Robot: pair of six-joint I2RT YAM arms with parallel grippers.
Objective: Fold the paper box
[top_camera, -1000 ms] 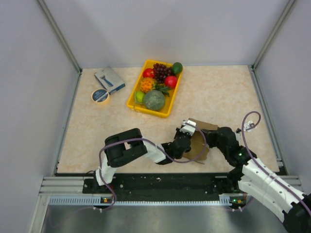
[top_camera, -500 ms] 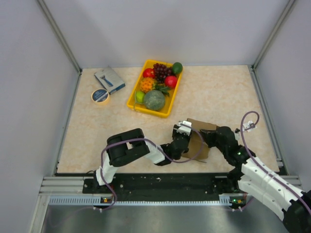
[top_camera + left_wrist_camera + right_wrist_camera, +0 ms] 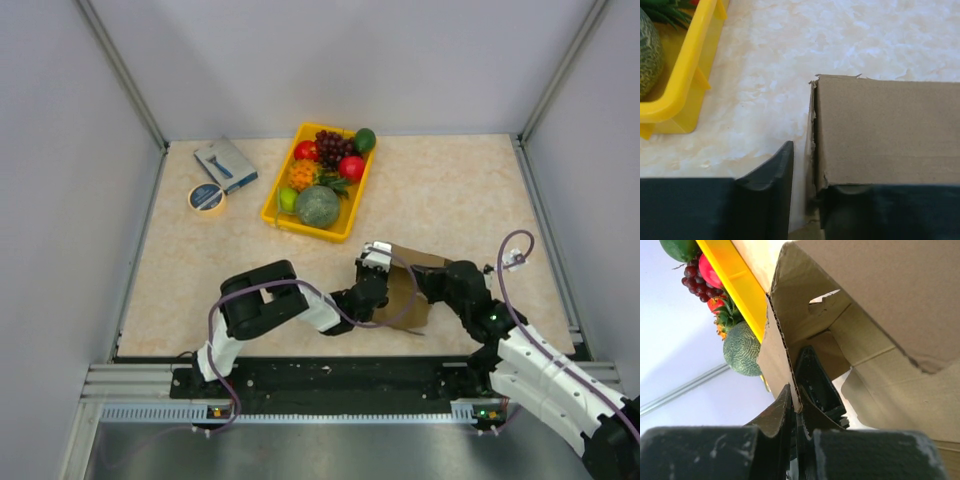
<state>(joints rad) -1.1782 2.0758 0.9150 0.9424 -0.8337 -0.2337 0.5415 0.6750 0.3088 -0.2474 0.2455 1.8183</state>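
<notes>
The paper box (image 3: 412, 290) stands partly raised on the near right part of the table (image 3: 470, 190), between my two arms and well apart from the yellow tray (image 3: 670, 106).

Material: plain brown corrugated cardboard, matte, with fluted cut edges. One corner is frayed in the left wrist view. In the right wrist view its panels meet at angles along crease lines, and one panel has a small cut-out notch.

My right pincer (image 3: 796, 404) is clamped on a thin upright wall of the box, the fluted edge nipped between both fingers.

My left pincer (image 3: 807, 172) has its fingers apart. One dark finger (image 3: 772, 185) is clear of the box's side, over bare table. The other sits at the near edge of a flat panel; contact cannot be confirmed.

Table surface: pale, smooth, marbled. The tray is glossy plastic and holds a netted green melon (image 3: 742, 356) and dark grapes (image 3: 697, 277).
</notes>
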